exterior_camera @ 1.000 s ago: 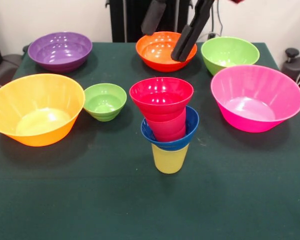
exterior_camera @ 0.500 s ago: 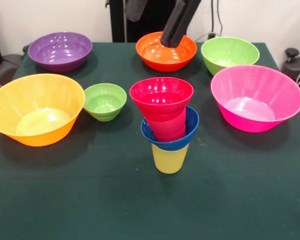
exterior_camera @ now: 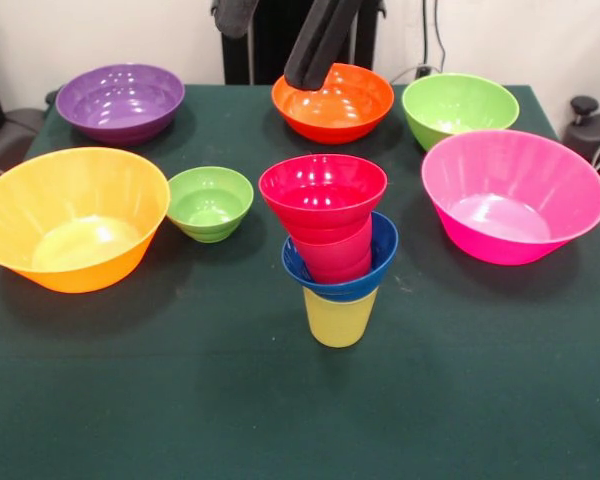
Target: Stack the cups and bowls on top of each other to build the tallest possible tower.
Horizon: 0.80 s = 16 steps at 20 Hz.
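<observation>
The tower [exterior_camera: 337, 250] — translucent yellow ribbed cup, small blue bowl, red cup, glossy red bowl on top — stands at table centre. The gripper [exterior_camera: 270, 45], fingers spread and empty, hangs at twelve o'clock over the medium orange plastic bowl [exterior_camera: 345, 105]. Any next bowl should be seated level — the tower's narrow cup base would likely tip easily.

**Tool raised at the far edge, fingers spread**

Your tool [exterior_camera: 272, 48] hangs at the top of the front view, well above the counter. You see two black padded fingers [exterior_camera: 315, 50] set wide apart: one long finger slants down and toward picture-left, the other shows only as a short stub at the top edge. Nothing sits between them. The arm above is out of frame.
</observation>
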Available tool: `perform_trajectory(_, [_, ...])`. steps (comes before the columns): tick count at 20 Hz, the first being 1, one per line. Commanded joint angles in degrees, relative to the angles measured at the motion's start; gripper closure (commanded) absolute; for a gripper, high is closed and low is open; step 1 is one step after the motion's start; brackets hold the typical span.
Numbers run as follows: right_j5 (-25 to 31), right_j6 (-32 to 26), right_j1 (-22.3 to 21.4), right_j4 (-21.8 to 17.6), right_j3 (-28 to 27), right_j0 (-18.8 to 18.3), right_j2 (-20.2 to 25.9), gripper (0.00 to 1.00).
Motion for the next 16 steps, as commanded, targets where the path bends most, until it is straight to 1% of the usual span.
perform_trajectory(1, [0.79, 0.63, 0.27, -2.72, 4.46, 0.78, 7.96, 0.00])
perform_trajectory(4, [-0.35, 0.86, -0.58, -3.45, 6.60, 1.60, 8.35, 0.00])
perform_trajectory(8, [-2.75, 0.75, -2.80, -4.73, 11.39, 3.18, 9.50, 0.00])
perform_trajectory(10, [-3.76, 0.29, -4.43, -5.45, 14.44, 4.16, 9.89, 0.00])
perform_trajectory(11, [-5.19, 0.23, -5.82, -6.14, 17.72, 5.36, 10.23, 0.00])
perform_trajectory(16, [-9.59, 0.12, -9.37, -7.59, 26.06, 8.01, 11.23, 0.00])
